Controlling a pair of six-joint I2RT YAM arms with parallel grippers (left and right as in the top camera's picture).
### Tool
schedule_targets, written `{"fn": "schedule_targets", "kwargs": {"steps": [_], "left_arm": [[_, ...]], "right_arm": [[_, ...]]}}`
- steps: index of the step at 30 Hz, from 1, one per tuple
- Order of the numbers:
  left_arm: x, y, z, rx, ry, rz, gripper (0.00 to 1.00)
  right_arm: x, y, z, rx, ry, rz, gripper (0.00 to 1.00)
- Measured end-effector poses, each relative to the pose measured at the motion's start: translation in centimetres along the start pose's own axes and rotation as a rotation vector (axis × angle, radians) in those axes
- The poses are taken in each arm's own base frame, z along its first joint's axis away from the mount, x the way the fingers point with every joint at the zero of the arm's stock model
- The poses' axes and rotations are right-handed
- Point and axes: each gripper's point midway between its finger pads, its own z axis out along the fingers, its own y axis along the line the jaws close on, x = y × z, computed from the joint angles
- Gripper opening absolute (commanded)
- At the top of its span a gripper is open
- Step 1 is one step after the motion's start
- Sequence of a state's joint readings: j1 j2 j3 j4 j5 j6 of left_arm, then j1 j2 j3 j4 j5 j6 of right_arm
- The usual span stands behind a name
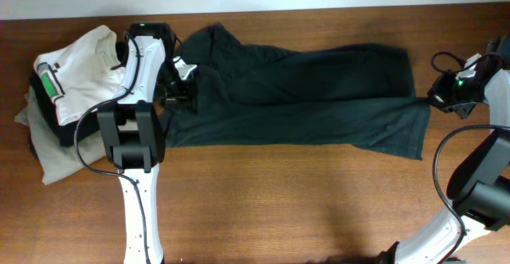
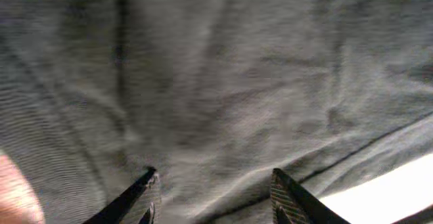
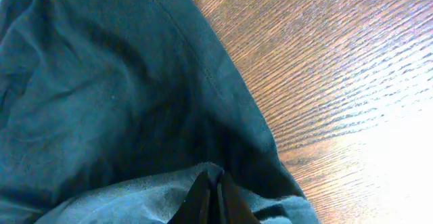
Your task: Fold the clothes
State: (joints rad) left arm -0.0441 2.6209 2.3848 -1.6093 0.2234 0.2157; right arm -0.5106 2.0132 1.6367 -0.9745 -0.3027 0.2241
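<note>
The dark greenish-black T-shirt (image 1: 303, 96) lies folded into a long band across the back of the table, plain side up. My left gripper (image 1: 179, 84) is open just above the shirt's left end; in the left wrist view its two fingers (image 2: 213, 183) stand apart over the wrinkled fabric (image 2: 216, 82). My right gripper (image 1: 434, 98) is at the shirt's right edge. In the right wrist view its fingers (image 3: 211, 183) are shut on a pinch of the shirt's cloth (image 3: 115, 95).
A white folded shirt with a green label (image 1: 76, 68) lies on a beige folded garment (image 1: 60, 156) at the back left, close to my left arm. Bare wooden table (image 1: 319, 200) spreads in front of the T-shirt.
</note>
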Motion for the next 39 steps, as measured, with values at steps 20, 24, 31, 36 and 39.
{"fn": "schedule_targets", "kwargs": {"steps": [20,24,31,36,39], "left_arm": [[0.3,7.2,-0.3,-0.068,-0.084,-0.194,0.0],[0.3,8.3,-0.7,-0.036,-0.112,-0.249,0.0],[0.3,8.5,-0.7,-0.035,-0.114,-0.256,0.0],[0.3,8.5,-0.7,-0.035,-0.113,-0.256,0.0],[0.4,8.5,-0.7,-0.035,-0.111,-0.257,0.0]], "right_arm": [[0.1,4.2,1.1,-0.057,-0.024,-0.202,0.04],[0.5,3.8,2.2,-0.056,-0.025,-0.206,0.71],[11.1,-2.7,2.3,0.06,0.381,-0.023,0.49],[13.3,-3.2,5.6,0.087,0.38,-0.055,0.04],[11.2,-5.4,3.2,0.2,0.362,-0.001,0.04]]}}
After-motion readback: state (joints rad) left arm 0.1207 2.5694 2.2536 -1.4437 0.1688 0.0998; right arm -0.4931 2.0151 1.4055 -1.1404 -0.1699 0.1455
